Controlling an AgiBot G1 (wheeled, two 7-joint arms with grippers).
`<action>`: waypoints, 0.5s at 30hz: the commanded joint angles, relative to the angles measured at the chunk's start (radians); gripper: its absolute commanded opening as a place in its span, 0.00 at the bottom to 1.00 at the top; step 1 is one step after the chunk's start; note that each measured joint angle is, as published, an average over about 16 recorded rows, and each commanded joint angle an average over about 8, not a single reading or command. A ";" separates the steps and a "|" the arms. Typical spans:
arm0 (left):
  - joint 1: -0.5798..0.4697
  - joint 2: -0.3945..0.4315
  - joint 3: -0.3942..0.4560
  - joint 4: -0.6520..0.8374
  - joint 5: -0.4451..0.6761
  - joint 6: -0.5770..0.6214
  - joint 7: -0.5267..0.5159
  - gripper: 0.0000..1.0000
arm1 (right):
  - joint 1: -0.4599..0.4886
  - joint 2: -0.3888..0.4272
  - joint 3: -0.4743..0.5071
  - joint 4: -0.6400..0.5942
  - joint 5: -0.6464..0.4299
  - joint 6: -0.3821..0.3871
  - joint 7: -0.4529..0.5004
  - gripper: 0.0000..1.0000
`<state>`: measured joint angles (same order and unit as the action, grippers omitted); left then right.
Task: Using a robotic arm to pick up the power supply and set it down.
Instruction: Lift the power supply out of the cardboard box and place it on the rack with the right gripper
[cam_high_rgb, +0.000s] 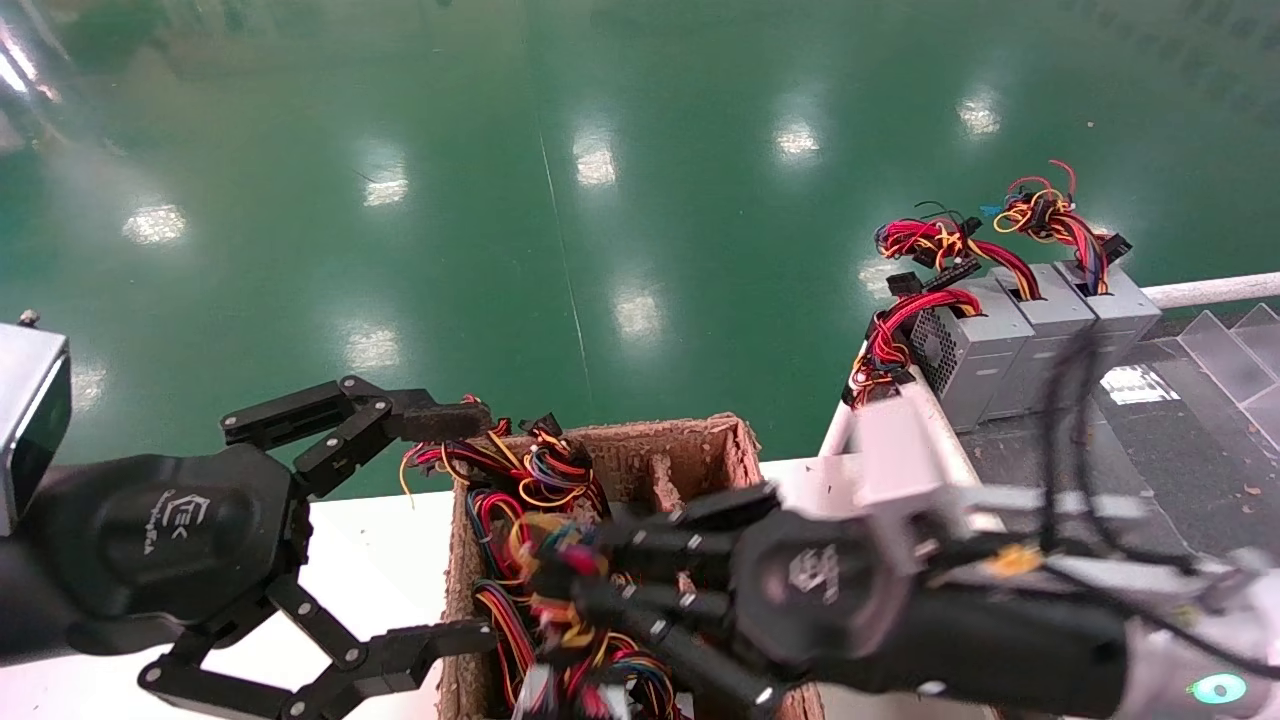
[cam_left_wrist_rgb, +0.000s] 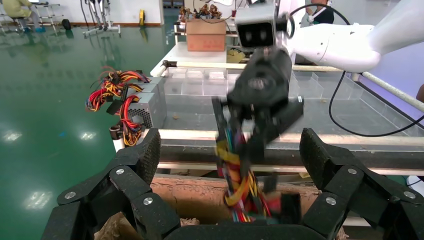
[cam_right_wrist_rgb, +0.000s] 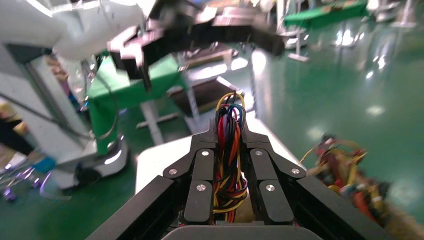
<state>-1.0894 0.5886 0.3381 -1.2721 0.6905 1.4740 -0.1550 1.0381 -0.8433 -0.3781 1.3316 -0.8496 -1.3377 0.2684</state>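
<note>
While left claw (cam_high_rgb: 455, 525) gapes, right claw (cam_high_rgb: 560, 590) pinches wires (cam_right_wrist_rgb: 229, 150).

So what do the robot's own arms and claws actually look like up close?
Both end in a black claw of two fingers built from jointed links with silver rivets, the left gripper and the right gripper. Each has a rounded black palm bearing a white logo. The right forearm is silver-white, with loose black cables along it. The fingers' inner pads look rough-textured.
</note>
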 joint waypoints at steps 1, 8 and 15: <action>0.000 0.000 0.000 0.000 0.000 0.000 0.000 1.00 | -0.004 0.014 0.020 0.001 0.024 -0.001 -0.006 0.00; 0.000 0.000 0.000 0.000 0.000 0.000 0.000 1.00 | -0.007 0.078 0.089 -0.004 0.096 -0.010 -0.025 0.00; 0.000 0.000 0.000 0.000 0.000 0.000 0.000 1.00 | -0.017 0.167 0.184 -0.018 0.167 -0.008 -0.065 0.00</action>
<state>-1.0895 0.5884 0.3384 -1.2721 0.6902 1.4739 -0.1548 1.0213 -0.6735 -0.1923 1.3078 -0.6880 -1.3445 0.1987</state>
